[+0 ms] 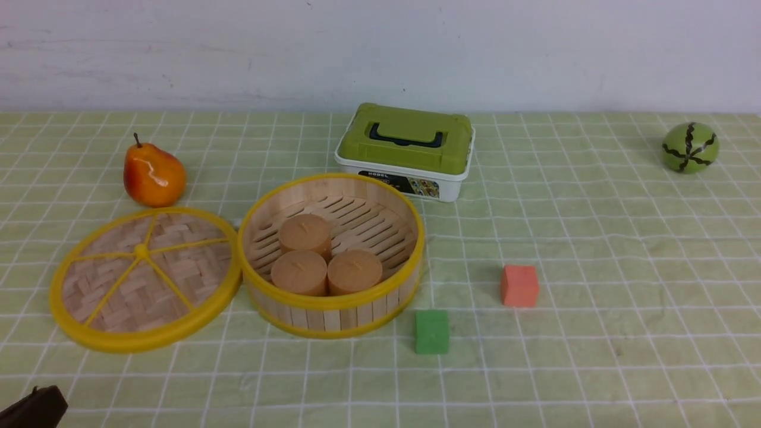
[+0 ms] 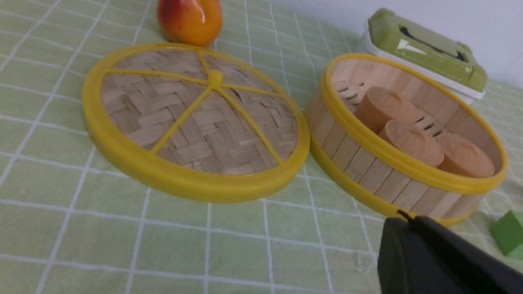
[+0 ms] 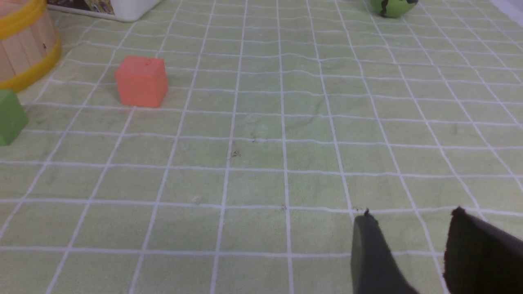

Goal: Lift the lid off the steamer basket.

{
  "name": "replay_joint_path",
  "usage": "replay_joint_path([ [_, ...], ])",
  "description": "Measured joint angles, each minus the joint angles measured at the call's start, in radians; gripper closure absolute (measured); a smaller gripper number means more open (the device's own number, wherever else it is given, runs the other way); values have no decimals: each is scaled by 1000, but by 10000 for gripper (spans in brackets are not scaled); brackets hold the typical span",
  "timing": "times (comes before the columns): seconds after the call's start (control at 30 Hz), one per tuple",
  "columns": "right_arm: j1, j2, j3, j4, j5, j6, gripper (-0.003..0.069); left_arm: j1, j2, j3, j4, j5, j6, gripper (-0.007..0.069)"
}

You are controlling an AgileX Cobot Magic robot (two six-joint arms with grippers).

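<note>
The lid (image 1: pixel 145 276) lies woven face up on the surface (image 1: pixel 594 368), at the left of the front view. Its yellow rim is just beside the steamer basket (image 1: pixel 333 318), perhaps touching it. It is off the basket and held by nothing, so I judge the task done or nearly so.

The basket stands open in the middle of the frame, showing three tan cylinders (image 1: pixel 305 235) on its slatted floor.

Only a dark part of the left tool (image 2: pixel 412 245) shows, low in the lower right of the left wrist view and near the basket's wall. It is pressed together.

The right tool (image 3: pixel 412 214) is spread and pinches nothing, above bare checked cloth and well apart from the basket, probably parked out of the way.

A pear (image 1: pixel 153 173) sits beyond the lid, and a green-and-white box (image 1: pixel 407 148) behind the basket.
</note>
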Motion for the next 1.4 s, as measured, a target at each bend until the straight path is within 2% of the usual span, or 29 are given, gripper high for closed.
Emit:
replay_joint_path([
  [0.17, 0, 0, 0, 0, 0, 0, 418, 71, -124, 33, -37, -18, 18, 637],
  [0.27, 0, 0, 0, 0, 0, 0, 418, 122, -210, 36, -113, 10, 98, 637],
  [0.43, 0, 0, 0, 0, 0, 0, 418, 147, -295, 36, -349, 219, 303, 637],
  [0.47, 0, 0, 0, 0, 0, 0, 418, 147, -297, 36, -349, 219, 315, 637],
  [0.5, 0, 0, 0, 0, 0, 0, 418, 147, -300, 38, -462, 309, 458, 637],
  [0.53, 0, 0, 0, 0, 0, 0, 418, 147, -300, 38, -479, 321, 472, 637],
  [0.6, 0, 0, 0, 0, 0, 0, 418, 147, -300, 40, -546, 361, 628, 637],
  [0.63, 0, 0, 0, 0, 0, 0, 418, 147, -300, 40, -550, 362, 628, 637],
  [0.67, 0, 0, 0, 0, 0, 0, 418, 147, -300, 40, -571, 368, 707, 637],
  [0.7, 0, 0, 0, 0, 0, 0, 418, 147, -300, 40, -578, 369, 730, 637],
  [1.4, 0, 0, 0, 0, 0, 0, 418, 147, -300, 40, -588, 370, 760, 636],
])
